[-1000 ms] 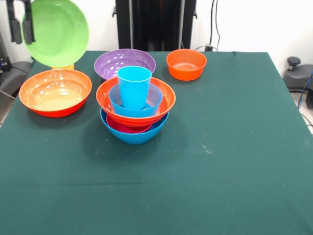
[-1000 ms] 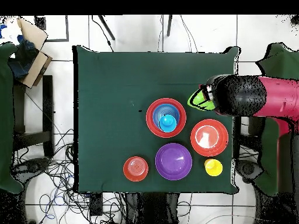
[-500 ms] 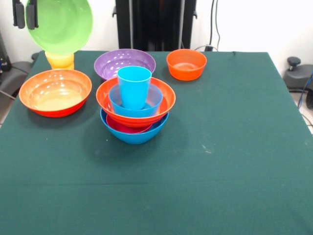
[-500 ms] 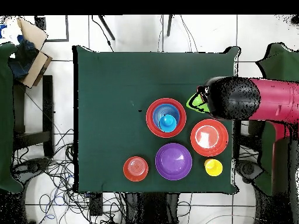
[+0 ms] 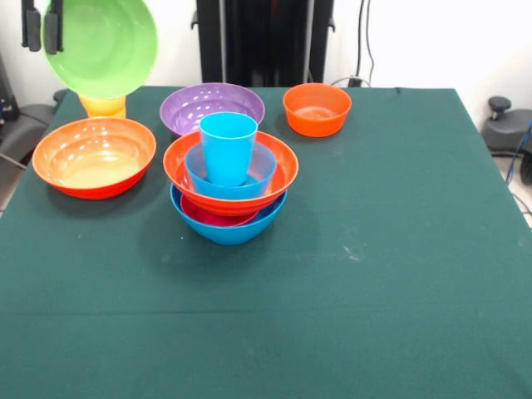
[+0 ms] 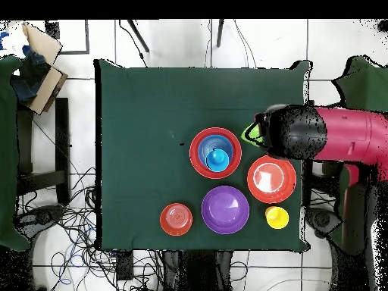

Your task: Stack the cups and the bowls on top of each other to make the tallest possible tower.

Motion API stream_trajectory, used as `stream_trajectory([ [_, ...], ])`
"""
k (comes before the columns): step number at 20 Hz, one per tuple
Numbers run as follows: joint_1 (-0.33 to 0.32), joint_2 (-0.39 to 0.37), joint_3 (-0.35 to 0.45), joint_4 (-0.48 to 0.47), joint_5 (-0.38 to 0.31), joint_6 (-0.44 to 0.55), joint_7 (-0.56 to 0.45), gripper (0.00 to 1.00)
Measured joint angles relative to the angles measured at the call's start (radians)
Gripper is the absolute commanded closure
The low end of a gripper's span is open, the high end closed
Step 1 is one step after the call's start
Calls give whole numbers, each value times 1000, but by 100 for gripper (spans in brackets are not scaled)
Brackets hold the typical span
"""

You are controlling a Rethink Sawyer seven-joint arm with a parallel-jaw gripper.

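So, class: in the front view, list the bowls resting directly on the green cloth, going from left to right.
large orange bowl → purple bowl → blue bowl → small orange bowl. The tower's bottom blue bowl overlaps the purple one's span.

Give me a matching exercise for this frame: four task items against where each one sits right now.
Items:
1. lime green bowl
2. blue cup
3. yellow cup
4. small orange bowl

Places:
A. on the cloth, alone near the far edge
B. tilted in the air, held by the gripper
C. upright on top of the tower
D. partly hidden behind the lifted bowl

Pairs: 1-B, 2-C, 3-D, 4-A
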Motion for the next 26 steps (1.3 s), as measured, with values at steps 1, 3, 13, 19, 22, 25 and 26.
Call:
stream_trajectory([
  [1,3,-3,-4,5,2,-3,4,100],
  [3,11,-25,-18,41,32,-10,17,100],
  [13,108,-57,-86,76,125,-10,106,100],
  [19,181,-47,-115,75,132,-10,177,100],
  [22,200,-38,-126,75,132,-10,198,100],
  [25,197,-26,-130,75,139,-14,205,100],
  [26,195,-24,-130,75,141,-17,205,100],
])
